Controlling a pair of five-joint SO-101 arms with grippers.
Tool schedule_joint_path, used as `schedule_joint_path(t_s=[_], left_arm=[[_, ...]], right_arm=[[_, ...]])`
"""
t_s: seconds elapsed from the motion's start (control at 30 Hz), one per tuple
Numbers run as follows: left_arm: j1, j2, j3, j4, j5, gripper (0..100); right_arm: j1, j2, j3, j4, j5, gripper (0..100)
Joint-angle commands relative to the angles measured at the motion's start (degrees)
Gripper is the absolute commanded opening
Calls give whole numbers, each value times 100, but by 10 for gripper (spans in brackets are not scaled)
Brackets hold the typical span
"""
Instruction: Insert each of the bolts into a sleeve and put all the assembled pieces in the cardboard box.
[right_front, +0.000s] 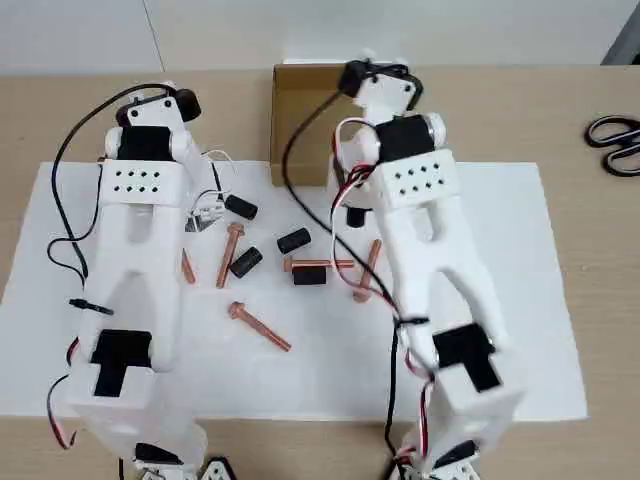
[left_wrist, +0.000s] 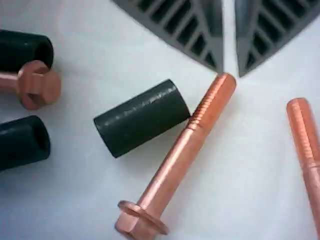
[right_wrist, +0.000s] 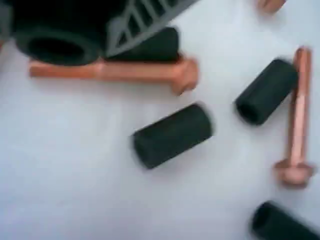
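Right hand (right_wrist: 75, 30) clamps a black sleeve (right_wrist: 50, 45) above a copper bolt (right_wrist: 110, 70), likely to join them. Left hand (left_wrist: 230, 70), almost closed and empty, hovers at a second bolt (left_wrist: 185, 150). Cardboard box (right_front: 300, 110) waits at the table's far edge.

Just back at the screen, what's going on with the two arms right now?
The right gripper appears to hold a black sleeve just above a copper bolt lying on the white sheet. The left gripper hovers over the threaded end of another bolt beside a loose sleeve, its jaws nearly together and empty. More bolts and sleeves lie scattered. The cardboard box sits at the sheet's far edge.
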Motion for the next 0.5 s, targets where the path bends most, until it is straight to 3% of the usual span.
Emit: schedule_joint_path(t_s=[0.0, 0.17, 0.47], left_arm=[[9, -35, -242, 26, -18, 6], [0, -35, -242, 26, -26, 6], [18, -35, -242, 18, -26, 6]], right_arm=[[-426, -1077, -88, 92, 70, 3], [-611, -1938, 26, -4, 79, 3], [-207, -3345, 1257, -189, 79, 4]])
